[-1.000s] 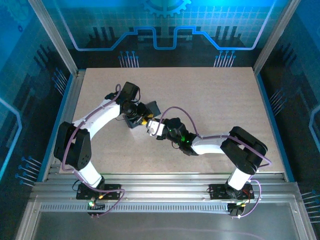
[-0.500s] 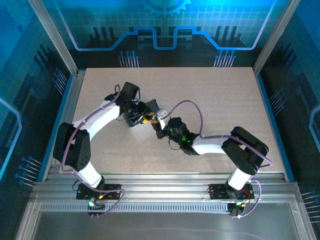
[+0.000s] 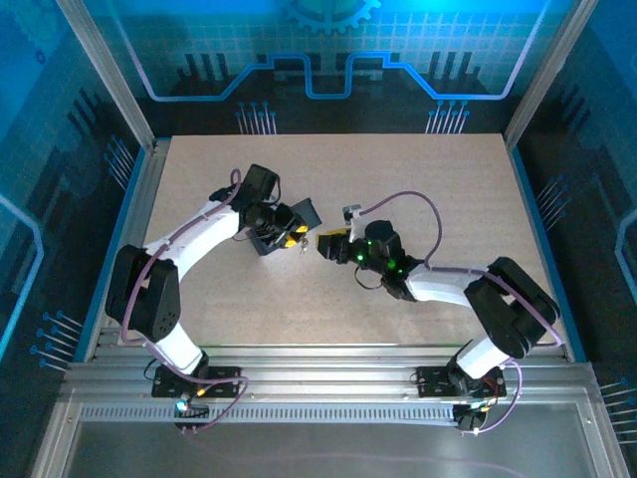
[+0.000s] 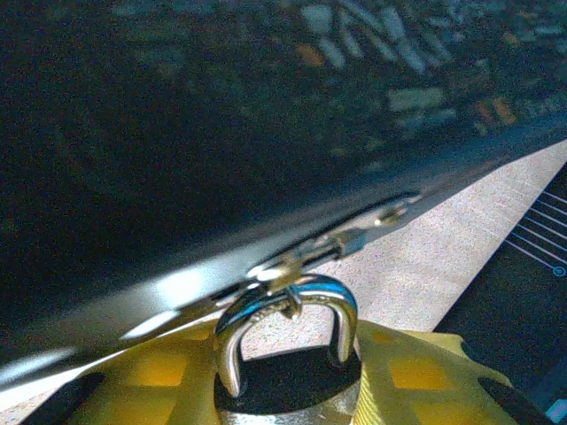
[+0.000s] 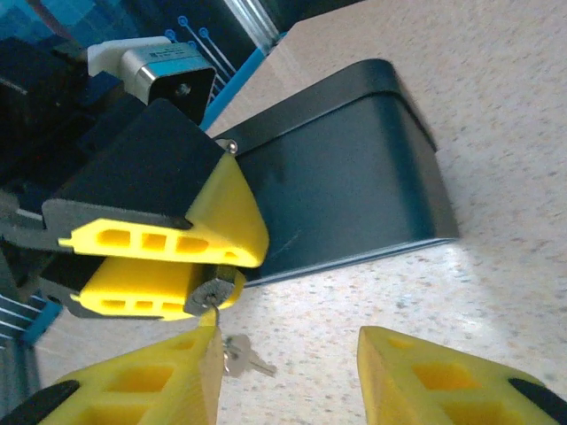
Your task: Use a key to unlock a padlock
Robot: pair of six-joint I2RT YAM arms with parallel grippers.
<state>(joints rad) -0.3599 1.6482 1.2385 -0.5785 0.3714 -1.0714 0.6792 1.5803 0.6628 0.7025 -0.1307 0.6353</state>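
Note:
The small silver padlock (image 4: 288, 372) sits upright between the yellow fingers of my left gripper (image 4: 288, 394), which is shut on its body. Both legs of its shackle (image 4: 292, 297) enter the body. In the right wrist view the padlock's underside (image 5: 213, 292) shows between those fingers, and a small key (image 5: 244, 359) dangles from it on a thin wire ring. My right gripper (image 5: 288, 354) stands open just in front of it, the left fingertip (image 5: 190, 354) beside the hanging key and nothing between the fingers. From above, the left gripper (image 3: 289, 237) and right gripper (image 3: 326, 243) face each other.
The dark blue box (image 5: 345, 195) lies on the speckled table (image 5: 496, 292) right behind the padlock, touching or nearly touching the shackle in the left wrist view. The box (image 3: 304, 214) sits mid-table. Purple cables (image 3: 408, 204) loop over the right arm.
My right arm has swung to the right and turned its wrist, drawing the gripper a little back from the padlock. The left arm has held still with the padlock.

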